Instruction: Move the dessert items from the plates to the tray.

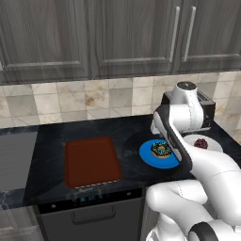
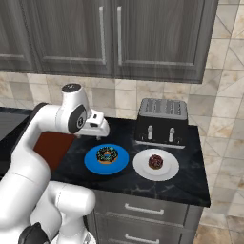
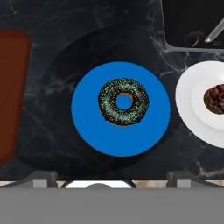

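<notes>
Gripper [image 2: 101, 137] hangs above the blue plate [image 3: 87, 127], pointing down; it is spread wide. Donut [image 3: 123, 102] lies flat, sprinkled, ring intact.

Black toaster [image 2: 162, 122] on dark marble counter [image 2: 195, 176], grey cabinets [image 2: 119, 35] above tiled backsplash [image 1: 70, 101]

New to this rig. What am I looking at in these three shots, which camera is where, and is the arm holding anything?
It is a rendered kitchen with a white robot arm on a mobile base. Two cameras sit behind the arm, to its left and right; the third looks down from the hand.

On the dark counter lie a reddish-brown tray, a blue plate with a sprinkled chocolate donut, and a white plate with a small dark sweet. A black toaster stands behind.

The gripper hovers above the blue plate, holding nothing as far as the pictures show. Its fingers are open.
</notes>
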